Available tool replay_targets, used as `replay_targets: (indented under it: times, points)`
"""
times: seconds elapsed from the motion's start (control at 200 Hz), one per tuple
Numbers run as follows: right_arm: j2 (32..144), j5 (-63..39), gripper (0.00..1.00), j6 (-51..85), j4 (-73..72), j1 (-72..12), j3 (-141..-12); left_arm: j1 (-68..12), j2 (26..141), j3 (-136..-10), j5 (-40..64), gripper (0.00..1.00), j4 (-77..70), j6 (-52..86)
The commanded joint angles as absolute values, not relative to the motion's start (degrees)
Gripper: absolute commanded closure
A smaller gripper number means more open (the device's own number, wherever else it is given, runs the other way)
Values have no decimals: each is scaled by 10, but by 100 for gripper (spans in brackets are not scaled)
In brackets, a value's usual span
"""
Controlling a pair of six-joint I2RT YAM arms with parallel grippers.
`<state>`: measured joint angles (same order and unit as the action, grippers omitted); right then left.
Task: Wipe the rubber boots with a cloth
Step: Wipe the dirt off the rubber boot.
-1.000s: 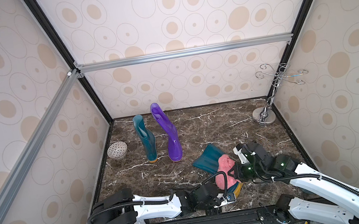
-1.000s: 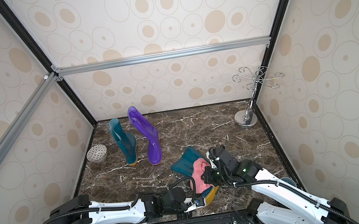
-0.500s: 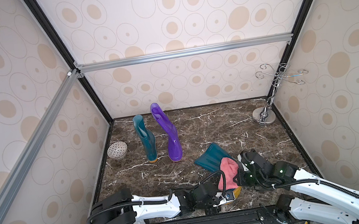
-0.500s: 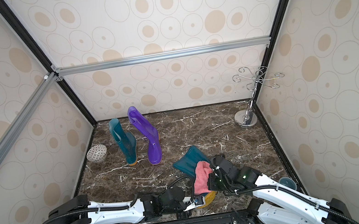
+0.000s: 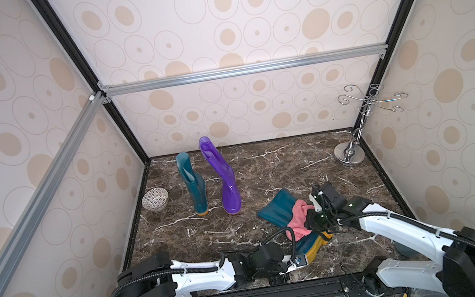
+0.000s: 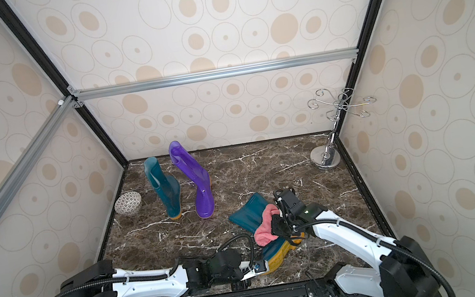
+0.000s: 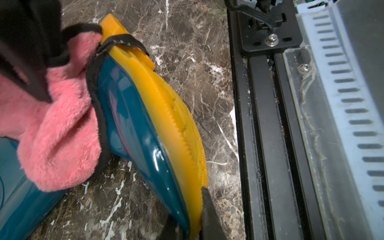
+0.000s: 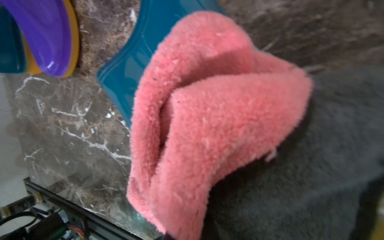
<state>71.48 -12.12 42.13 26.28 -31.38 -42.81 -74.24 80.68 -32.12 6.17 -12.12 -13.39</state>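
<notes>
1. In both top views, a glossy dark teal rubber boot (image 5: 277, 210) is seen lying on its side on the brown marble tabletop (image 5: 264, 167). Its long axis runs from the far shaft mouth to the near sole. A fluffy pink terry cloth (image 5: 299, 221) is draped across its middle and clamped in the right gripper (image 5: 311, 224).
2. In the left wrist view, the left gripper (image 7: 190, 220) is closed on the toe of the yellow-orange treaded sole (image 7: 166, 104), with the cloth farther up the boot.
3. In the right wrist view, bare shaft is shown beyond the cloth, toward a purple rubber boot (image 8: 47, 31). The next stroke is judged to follow that axis, and the right arm is nearer.
</notes>
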Motion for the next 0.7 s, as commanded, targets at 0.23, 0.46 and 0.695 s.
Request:
replay_targets:
  times: [0.23, 0.46, 0.695]
  points:
    - [919, -127, 100, 456, 96, -307, -526, -731, 808, -329, 49, 100, -173, -154]
    - [1037, -120, 100, 450, 23, -302, -603, -731, 807, -327, 46, 100, -178, -155]
    - [1042, -54, 100, 436, -32, -330, -626, -730, 814, -326, 44, 100, -187, -155]
